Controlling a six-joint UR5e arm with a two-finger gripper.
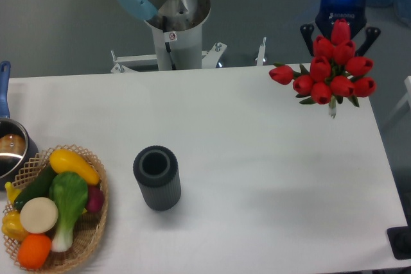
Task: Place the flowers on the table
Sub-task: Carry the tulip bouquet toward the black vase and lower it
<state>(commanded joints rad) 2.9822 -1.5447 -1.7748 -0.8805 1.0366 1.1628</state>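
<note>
The flowers (331, 72), a bunch of red tulips with green leaves, hang over the far right corner of the white table (257, 158). Only a short bit of the tied stems shows below the blooms. My gripper (340, 30), with a blue-lit body, sits directly behind the top blooms and is shut on the bunch. Its black fingers (308, 32) stick out on both sides of the top tulip, and the blooms hide the fingertips.
A dark ribbed cylindrical vase (156, 176) stands upright left of the table's middle. A wicker basket (96, 222) of toy vegetables sits at the front left, with a pot (9, 149) behind it. The arm's base (173, 24) stands behind the far edge.
</note>
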